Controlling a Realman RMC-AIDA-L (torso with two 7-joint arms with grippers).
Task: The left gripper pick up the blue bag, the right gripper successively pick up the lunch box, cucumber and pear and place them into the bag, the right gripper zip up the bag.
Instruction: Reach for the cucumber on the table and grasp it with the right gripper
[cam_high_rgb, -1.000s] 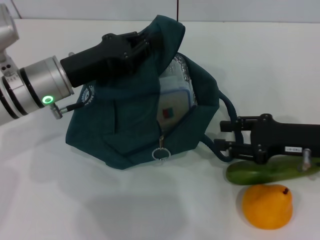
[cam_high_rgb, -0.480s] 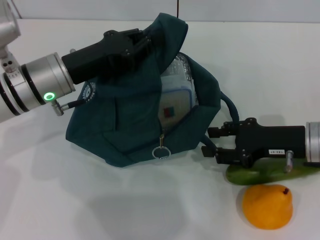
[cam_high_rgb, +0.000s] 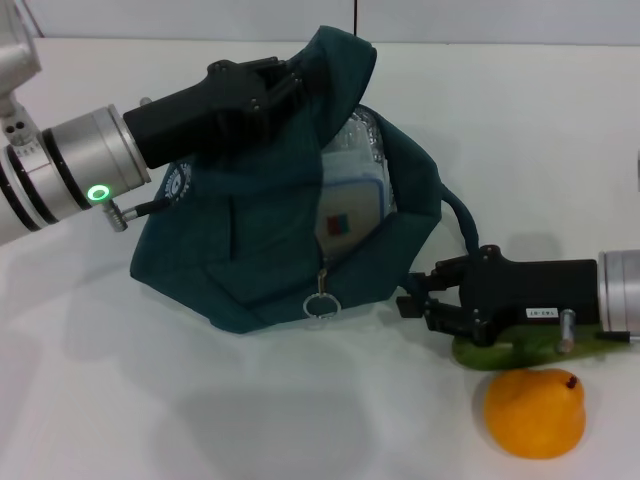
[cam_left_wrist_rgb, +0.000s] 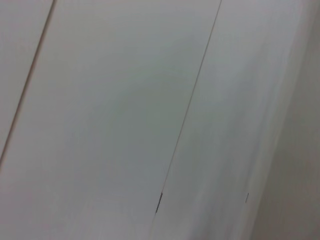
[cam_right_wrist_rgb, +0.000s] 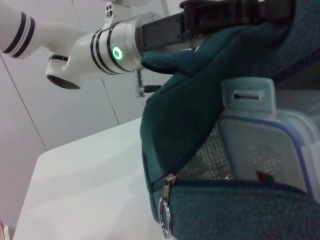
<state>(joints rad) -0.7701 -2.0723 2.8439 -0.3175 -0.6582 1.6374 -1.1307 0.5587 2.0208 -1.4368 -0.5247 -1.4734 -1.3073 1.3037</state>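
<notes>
The blue bag (cam_high_rgb: 240, 250) is held up on the white table by my left gripper (cam_high_rgb: 268, 85), which is shut on its top fabric. In the bag's open mouth stands the lunch box (cam_high_rgb: 350, 200), clear with a blue rim. My right gripper (cam_high_rgb: 412, 298) is open at the bag's right lower corner, near the loop handle (cam_high_rgb: 455, 215), and holds nothing. Under its body lies the cucumber (cam_high_rgb: 500, 350). The pear (cam_high_rgb: 535, 412) sits just in front of the cucumber. The right wrist view shows the bag (cam_right_wrist_rgb: 200, 100), the lunch box (cam_right_wrist_rgb: 260, 135) and the zipper's ring pull (cam_right_wrist_rgb: 165, 217) close up.
The ring pull (cam_high_rgb: 321, 303) hangs at the bag's front. White table (cam_high_rgb: 150, 400) stretches bare to the front left. The left wrist view shows only pale panels.
My right gripper has slid left along the cucumber toward the bag's right corner. The cucumber and pear have stayed put. The left arm kept holding the bag top.
</notes>
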